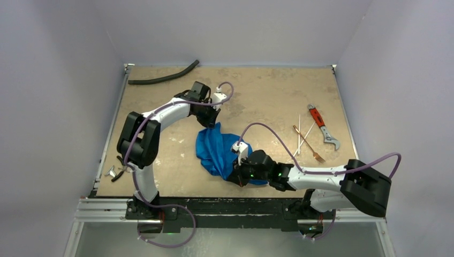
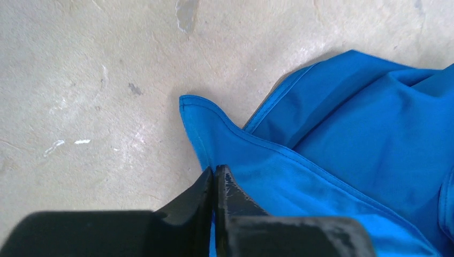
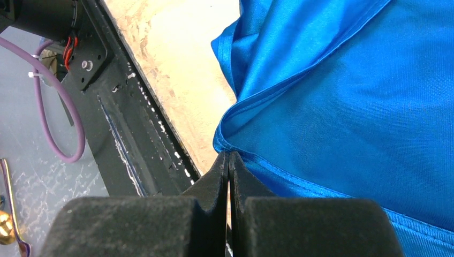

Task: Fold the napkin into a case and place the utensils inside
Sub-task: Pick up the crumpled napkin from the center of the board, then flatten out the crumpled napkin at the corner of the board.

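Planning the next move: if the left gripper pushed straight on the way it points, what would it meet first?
Likely the napkin corner pinched in the left gripper, then the table just behind; depth is unclear.

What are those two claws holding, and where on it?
Both pinch the bright blue cloth napkin: the left gripper at its hem near a corner, the right gripper at its near-side hem.

Walls (image 1: 53,80): plain pale lavender-grey, closing in three sides.
Desk (image 1: 267,91): tan board, mottled and scuffed.
Rail (image 1: 241,206): dark metal along the near edge.
Floor (image 1: 241,241): grey, possibly speckled; unclear.
Light: even, soft.
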`<state>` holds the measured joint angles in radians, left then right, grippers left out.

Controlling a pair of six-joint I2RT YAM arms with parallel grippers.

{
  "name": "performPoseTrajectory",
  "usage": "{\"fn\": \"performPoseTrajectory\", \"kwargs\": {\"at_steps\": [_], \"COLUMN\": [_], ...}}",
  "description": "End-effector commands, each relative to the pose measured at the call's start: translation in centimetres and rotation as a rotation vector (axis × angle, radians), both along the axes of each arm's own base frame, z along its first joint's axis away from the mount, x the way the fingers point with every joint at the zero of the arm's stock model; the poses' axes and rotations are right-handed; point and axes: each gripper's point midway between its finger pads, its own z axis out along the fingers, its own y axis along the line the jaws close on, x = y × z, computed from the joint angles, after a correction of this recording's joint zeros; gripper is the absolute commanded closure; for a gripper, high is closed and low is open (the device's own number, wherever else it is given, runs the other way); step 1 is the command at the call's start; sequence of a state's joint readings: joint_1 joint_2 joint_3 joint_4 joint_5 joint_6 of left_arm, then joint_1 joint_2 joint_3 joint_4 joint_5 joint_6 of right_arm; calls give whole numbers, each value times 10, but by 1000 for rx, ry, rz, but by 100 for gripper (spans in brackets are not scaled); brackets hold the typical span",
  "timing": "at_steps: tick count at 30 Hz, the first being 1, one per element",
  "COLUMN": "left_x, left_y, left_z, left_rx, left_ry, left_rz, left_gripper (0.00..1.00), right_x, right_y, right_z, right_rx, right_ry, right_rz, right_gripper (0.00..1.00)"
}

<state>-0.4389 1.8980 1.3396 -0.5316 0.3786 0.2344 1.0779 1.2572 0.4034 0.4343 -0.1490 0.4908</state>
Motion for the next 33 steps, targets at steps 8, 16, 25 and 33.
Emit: {"fn": "performPoseTrajectory", "kwargs": {"at_steps": [8,16,25,33], "left_x": [30,56,52,54], "left_y": [-23,-5,40,80], "left_z": [126,283,397,420], "left_rx": [-165,-304,-301,-162], "left_ry": [-252,-627,-938,-1061], "left_rz": [-15,108,262,379], "left_gripper": [100,100,100,100], "right_x": [56,162,201,204], "right_y": [-4,-48,-60,-69], "right_z": [70,214,316,331], "right_rx": [35,105,105,60], "right_ry": [-167,-470,-671,-709], "right_rz": [-162,-372,-456,-460], "right_gripper": [100,100,100,100]}}
